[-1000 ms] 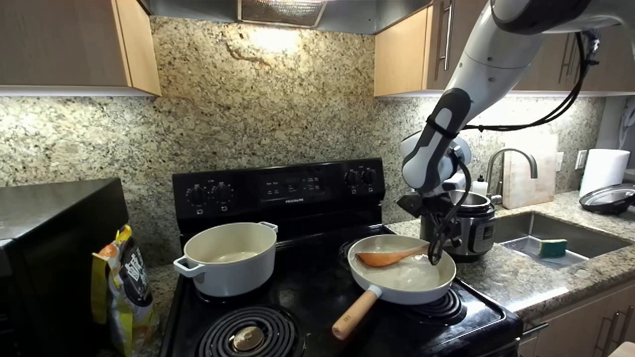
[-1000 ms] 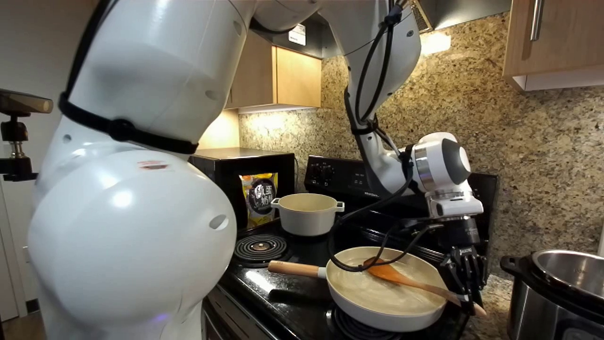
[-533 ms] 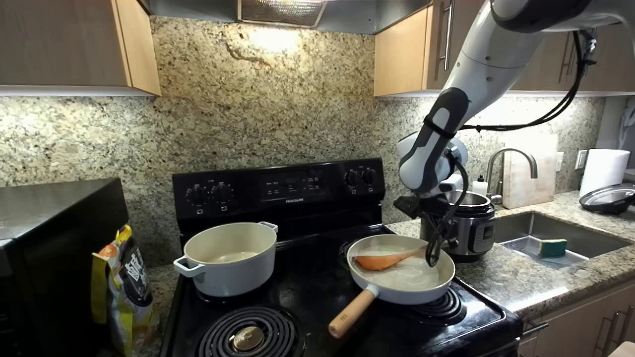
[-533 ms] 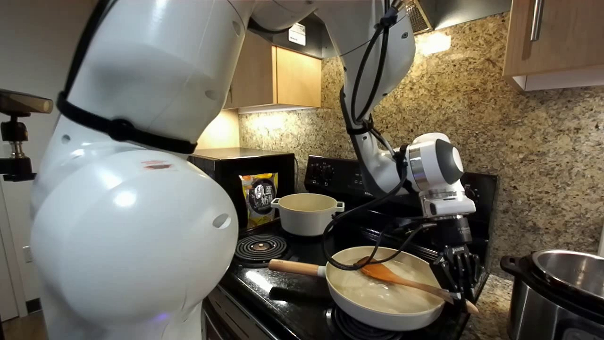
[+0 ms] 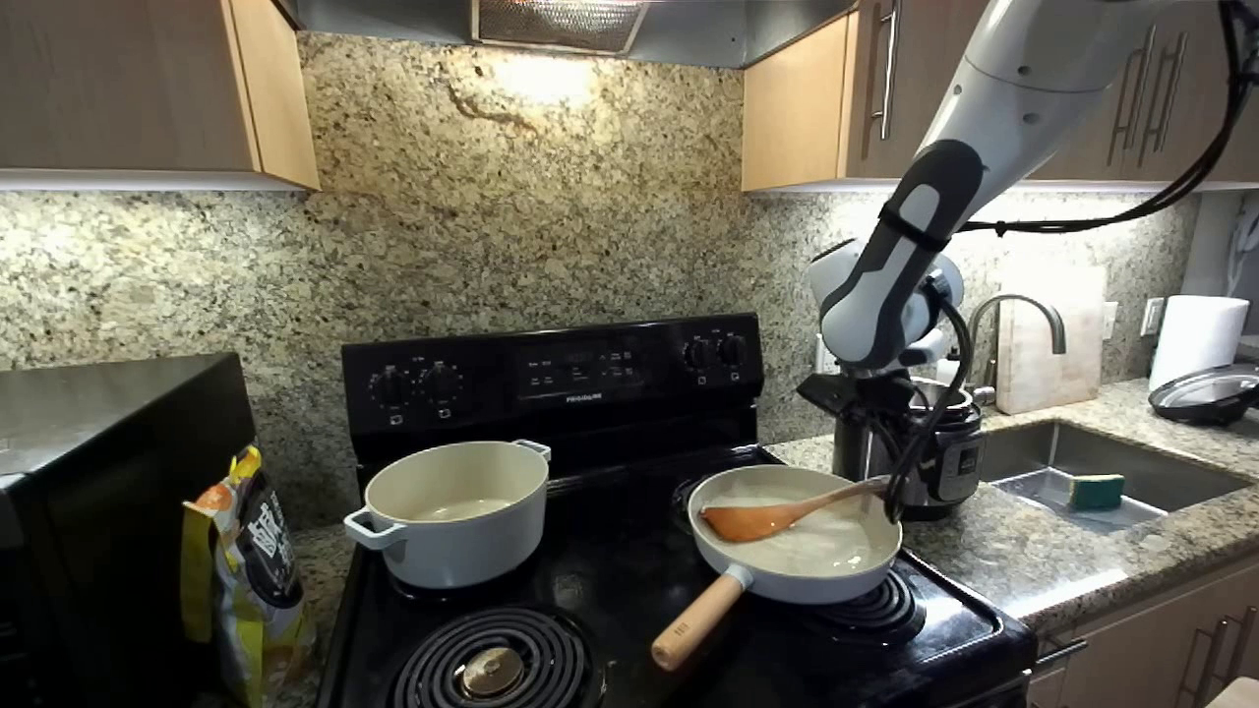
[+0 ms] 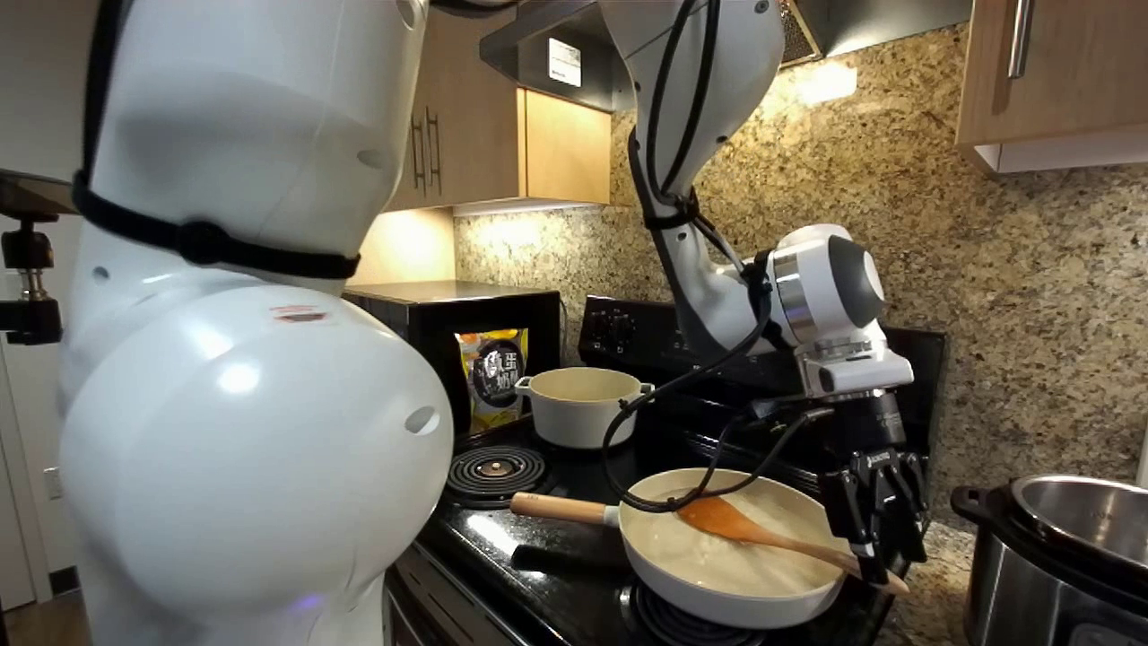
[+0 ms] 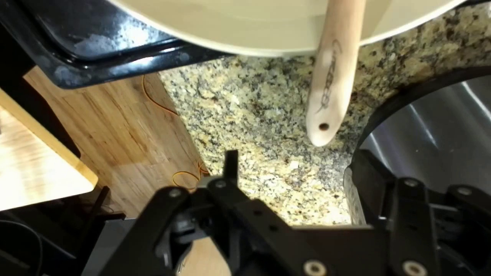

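Observation:
A wooden spatula (image 6: pixel 726 520) rests slantwise in the cream pan (image 6: pixel 682 588), its orange-brown blade on the pan floor. Its pale handle (image 7: pixel 332 84) crosses the rim and sticks out over the counter's edge. My gripper (image 7: pixel 297 159) stands open around the line of that handle; in the wrist view the handle's end lies ahead of the gap, with nothing clasped. In an exterior view the black fingers (image 6: pixel 868 561) are close beside the handle's tip; whether they touch it I cannot tell. The pan's wooden grip (image 5: pixel 700 621) points away from my gripper.
A two-handled white pot (image 5: pixel 462 536) sits on a back burner of the black stove. A pressure cooker (image 6: pixel 1013 574) stands close to my gripper. Farther off are a snack bag (image 5: pixel 266 560), a microwave (image 5: pixel 108 511) and a sink holding a sponge (image 5: pixel 1096 492).
The fingers have parted and let go of the spatula. The arm has shifted slightly up and away from the pan. Pan and spatula first slid a little, then stayed put.

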